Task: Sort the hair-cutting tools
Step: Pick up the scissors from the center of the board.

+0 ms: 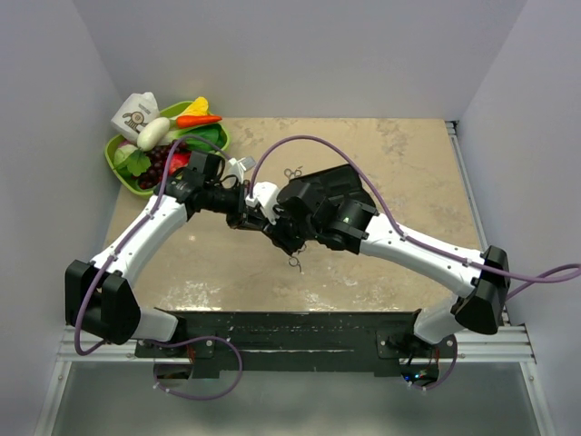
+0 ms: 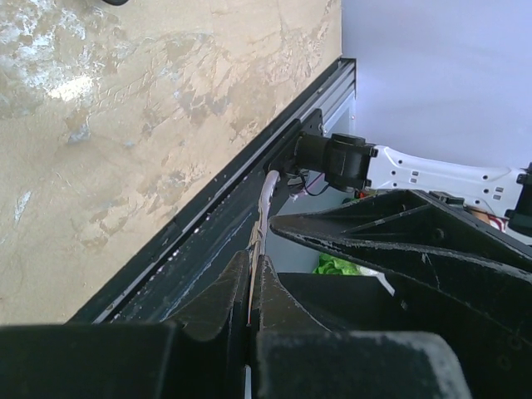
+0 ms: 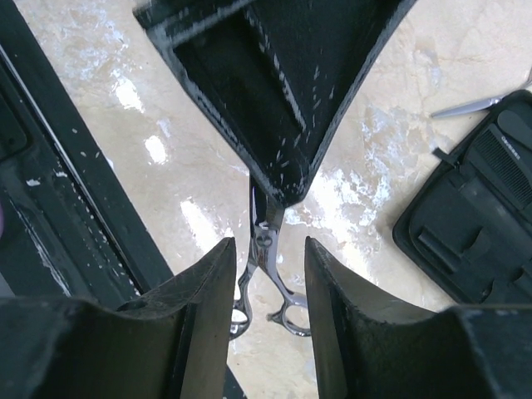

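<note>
Left gripper (image 3: 281,195) is clamped shut on the blade end of the held scissors (image 3: 270,266): slim polished steel, pivot screw showing, two ring handles plus a finger hook. In the right wrist view its matte black, scuffed wedge fingers come in from 12 o'clock. Right gripper (image 3: 268,249) has jaws parted, with one black wedge on each side of the handle shanks. A gap shows on the right; I can't tell if there is contact on the left. Both meet at table centre, and in the top view only a handle ring pokes out at 6 o'clock of the right gripper. Can't tell how far the scissors sit off the surface. Table (image 1: 408,163) is glossy beige marble-look with glare patches. Second scissors (image 1: 292,173) lie flat at 12 o'clock of the grippers, just beside the case (image 3: 465,241). The case is flat black fabric, lying open, elastic loops inside, at 1 o'clock and half hidden under the right arm. The comb (image 3: 507,166), thin, black and fine-toothed, sits inside it. A green basket (image 1: 116,159) of toy vegetables is in the 10 o'clock corner, with a white carton (image 1: 136,113) behind it. A purple cable (image 1: 309,138) arcs over the case.
</note>
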You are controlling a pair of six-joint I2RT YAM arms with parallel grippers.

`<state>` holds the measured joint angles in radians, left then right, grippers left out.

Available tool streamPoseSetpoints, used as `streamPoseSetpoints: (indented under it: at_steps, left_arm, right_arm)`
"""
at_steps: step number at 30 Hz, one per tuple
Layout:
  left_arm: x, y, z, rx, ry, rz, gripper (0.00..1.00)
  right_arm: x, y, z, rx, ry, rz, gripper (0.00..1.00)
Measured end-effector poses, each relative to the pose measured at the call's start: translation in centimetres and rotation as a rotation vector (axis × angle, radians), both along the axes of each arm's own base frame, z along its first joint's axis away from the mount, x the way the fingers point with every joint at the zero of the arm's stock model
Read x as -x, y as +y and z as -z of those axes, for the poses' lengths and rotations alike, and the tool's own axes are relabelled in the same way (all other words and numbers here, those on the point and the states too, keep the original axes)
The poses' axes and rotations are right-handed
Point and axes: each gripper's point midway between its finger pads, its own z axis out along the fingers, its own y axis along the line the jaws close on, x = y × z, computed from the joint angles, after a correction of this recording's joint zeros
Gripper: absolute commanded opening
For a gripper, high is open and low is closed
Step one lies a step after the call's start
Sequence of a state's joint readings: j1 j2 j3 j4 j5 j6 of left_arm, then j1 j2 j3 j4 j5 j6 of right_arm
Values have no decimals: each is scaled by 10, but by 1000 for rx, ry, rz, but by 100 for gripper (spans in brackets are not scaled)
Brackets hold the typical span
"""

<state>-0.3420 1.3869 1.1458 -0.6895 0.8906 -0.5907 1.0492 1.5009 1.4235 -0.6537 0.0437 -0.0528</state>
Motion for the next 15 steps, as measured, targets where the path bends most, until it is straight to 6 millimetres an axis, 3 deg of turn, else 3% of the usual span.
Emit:
streamPoseSetpoints:
  at_steps: [15]
  left_arm:
    - [-1,-1,-3,7,-6,2,0]
  right_arm:
    - [14,-20,19,26,40,18,41]
